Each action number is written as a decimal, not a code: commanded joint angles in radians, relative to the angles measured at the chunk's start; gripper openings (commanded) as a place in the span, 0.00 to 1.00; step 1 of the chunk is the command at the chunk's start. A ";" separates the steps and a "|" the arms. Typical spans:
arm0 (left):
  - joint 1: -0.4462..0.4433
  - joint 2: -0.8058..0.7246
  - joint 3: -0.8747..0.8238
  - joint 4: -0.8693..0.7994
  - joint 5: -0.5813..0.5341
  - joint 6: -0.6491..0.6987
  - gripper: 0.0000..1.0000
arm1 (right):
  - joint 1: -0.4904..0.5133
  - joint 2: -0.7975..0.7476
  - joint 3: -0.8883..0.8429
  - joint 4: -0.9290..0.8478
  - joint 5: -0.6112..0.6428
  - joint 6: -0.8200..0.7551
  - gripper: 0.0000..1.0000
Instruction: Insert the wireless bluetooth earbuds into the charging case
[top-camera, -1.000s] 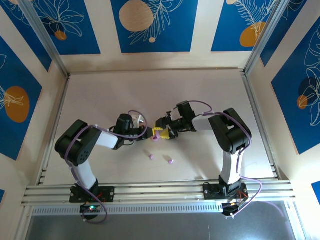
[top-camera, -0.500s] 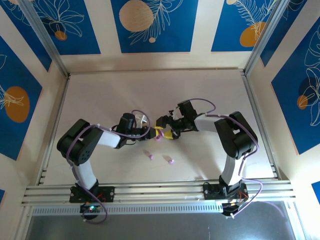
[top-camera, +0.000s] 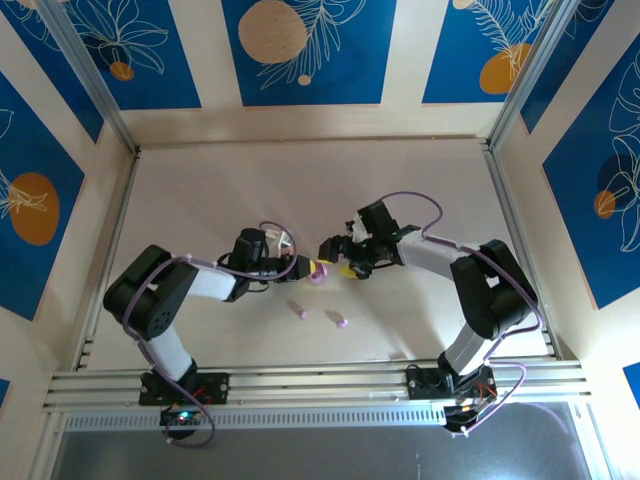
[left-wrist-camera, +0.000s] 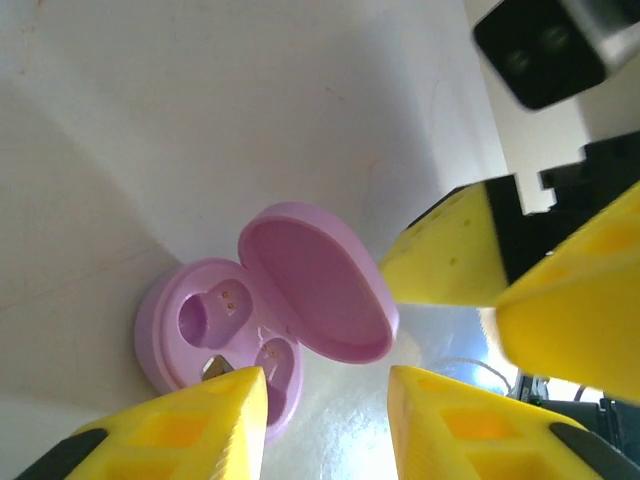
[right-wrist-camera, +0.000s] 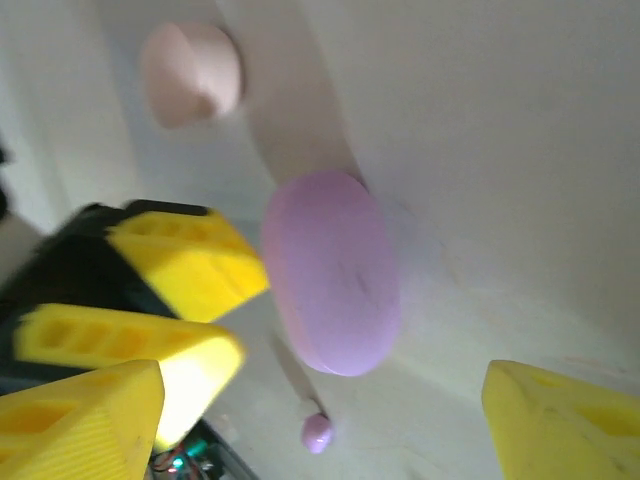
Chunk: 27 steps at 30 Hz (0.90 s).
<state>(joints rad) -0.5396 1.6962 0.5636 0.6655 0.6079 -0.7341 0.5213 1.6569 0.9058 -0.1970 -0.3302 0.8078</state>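
A light purple charging case (left-wrist-camera: 215, 330) stands on the table with its lid (left-wrist-camera: 315, 285) raised and both sockets empty. My left gripper (left-wrist-camera: 325, 420) is open right in front of it, its left finger beside the case's base and nothing between the fingers. The right gripper (right-wrist-camera: 320, 415) is wide open on the other side, facing the outside of the lid (right-wrist-camera: 332, 270) without touching it. From above, the case (top-camera: 320, 272) sits between the left gripper (top-camera: 304, 267) and the right gripper (top-camera: 338, 262). Two purple earbuds (top-camera: 302, 313) (top-camera: 341, 323) lie loose nearer the arm bases.
A pale pink rounded case (right-wrist-camera: 190, 72) lies on the table beyond the purple one. One loose earbud (right-wrist-camera: 317, 432) lies past the lid in the right wrist view. Aluminium rails (top-camera: 320, 385) border the near edge of the table.
The left jaws have widened and no longer pinch the case. The right arm's elbow has swung out to the right, and its gripper has drawn slightly back from the case.
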 joint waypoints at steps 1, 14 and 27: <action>0.007 -0.064 -0.036 0.027 -0.047 0.031 0.38 | 0.045 -0.014 0.012 -0.116 0.101 -0.071 0.80; 0.076 -0.137 -0.107 0.029 -0.115 0.010 0.43 | 0.189 0.082 0.189 -0.383 0.463 -0.153 0.72; 0.078 -0.126 -0.105 0.042 -0.102 0.001 0.44 | 0.229 0.167 0.302 -0.522 0.661 -0.164 0.70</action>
<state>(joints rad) -0.4713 1.5719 0.4652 0.6731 0.5034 -0.7273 0.7444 1.8072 1.1805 -0.6575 0.2665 0.6552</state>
